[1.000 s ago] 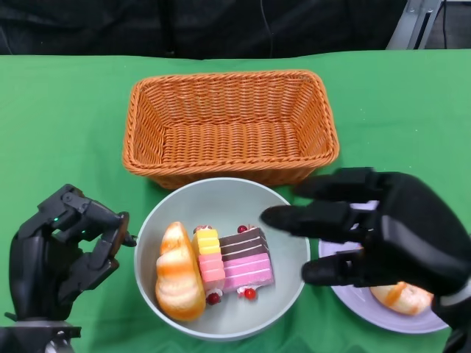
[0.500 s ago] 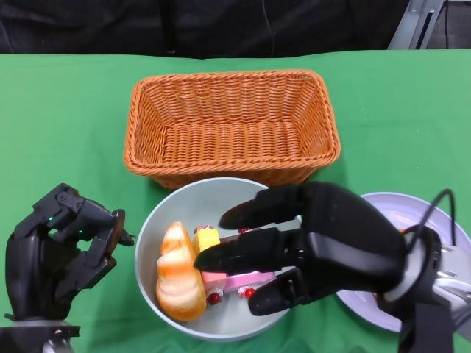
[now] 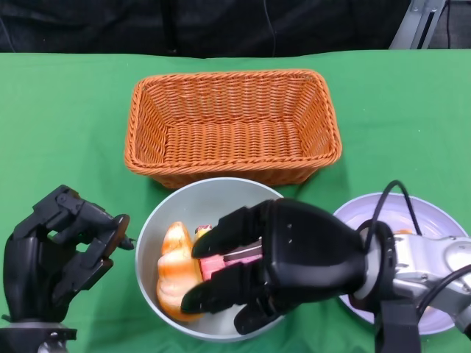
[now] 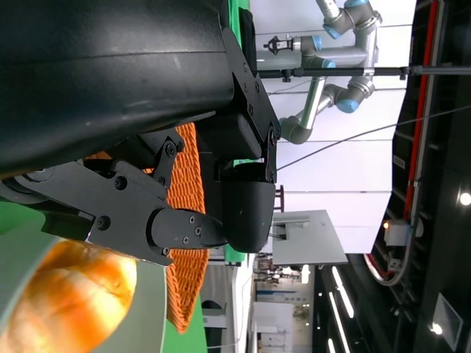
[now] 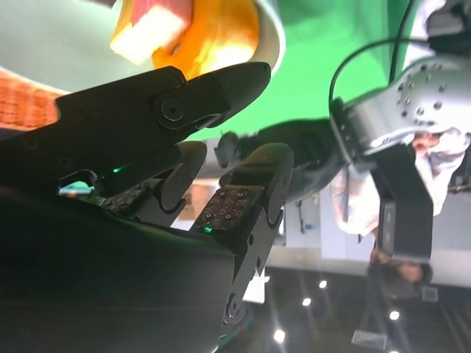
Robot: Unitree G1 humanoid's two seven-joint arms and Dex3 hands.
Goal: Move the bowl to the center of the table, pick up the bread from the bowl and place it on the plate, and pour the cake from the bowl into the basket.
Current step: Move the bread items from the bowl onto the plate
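Observation:
The grey-green bowl (image 3: 158, 220) sits at the near middle of the green table, just in front of the wicker basket (image 3: 232, 125). It holds a golden bread roll (image 3: 175, 276) on its left side and a pink and brown layered cake (image 3: 212, 257), which my hand mostly hides. My right hand (image 3: 276, 265) hovers over the bowl with its fingers spread above the cake and reaching toward the bread, holding nothing. The right wrist view shows the bread (image 5: 217, 33) just past the fingertips. My left hand (image 3: 59, 250) rests left of the bowl with its fingers curled in, empty.
A pale purple plate (image 3: 423, 209) lies at the right, partly hidden behind my right wrist and its cable. The basket's near wall almost touches the bowl's far rim. Bare green cloth lies to the left and to the far right.
My right hand has swung left from above the plate to over the bowl and now covers most of the cake. The left hand has barely moved.

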